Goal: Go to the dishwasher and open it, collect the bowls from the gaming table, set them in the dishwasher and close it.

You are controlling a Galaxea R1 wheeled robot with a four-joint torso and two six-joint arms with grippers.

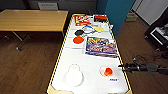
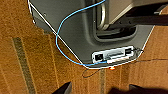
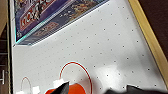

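Note:
The gaming table (image 1: 75,56) is long and white-topped with a yellowish edge, and it runs away from me in the head view. Past its middle lie an orange-red bowl (image 1: 78,39) and, just behind it, a dark bowl (image 1: 79,32). My right gripper (image 1: 120,66) reaches in from the right over the table's near right edge, far short of both bowls. In the right wrist view the right gripper (image 3: 100,90) is open over the white dotted top (image 3: 112,50), with a small orange object (image 3: 78,89) beside one finger. My left gripper (image 2: 100,88) hangs open over wooden floor. The dishwasher is out of view.
Board-game boxes (image 1: 101,46) (image 1: 81,20) lie on the table, with a pale yellow dish (image 1: 99,29) beyond. A white disc (image 1: 74,77) and the orange object (image 1: 108,71) sit at the near end. A wooden table (image 1: 32,20) stands left, a teal pillar (image 1: 117,12) right, and cables (image 1: 142,58) cross the floor.

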